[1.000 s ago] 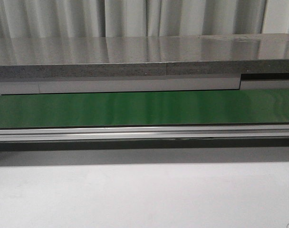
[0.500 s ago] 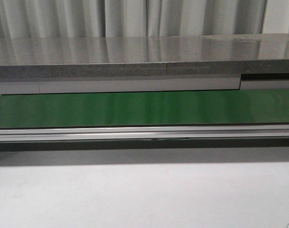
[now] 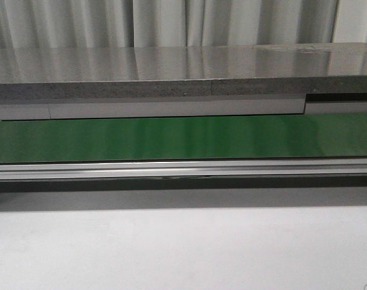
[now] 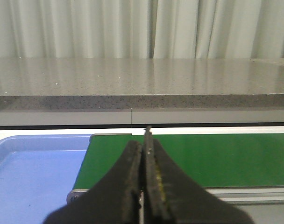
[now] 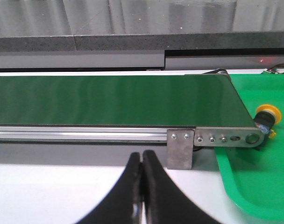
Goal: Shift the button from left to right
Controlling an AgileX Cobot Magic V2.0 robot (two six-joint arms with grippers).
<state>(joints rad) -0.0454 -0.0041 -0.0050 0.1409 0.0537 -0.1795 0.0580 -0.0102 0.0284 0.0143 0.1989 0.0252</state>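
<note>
With both pincers, left [image 4: 143, 186] and right [image 5: 141, 186], pressed closed and empty, you saw the button [image 5: 265, 117] already in the green tray [image 5: 254, 186] beside the conveyor belt [image 5: 114, 105], where reaching risked snagging the belt's end bracket [image 5: 179, 148].

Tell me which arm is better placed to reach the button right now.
Right. The button shows only in the right wrist view, lying in the green tray past the belt's end. The left gripper faces the blue tray end. Both grippers are shut, right one included.
</note>
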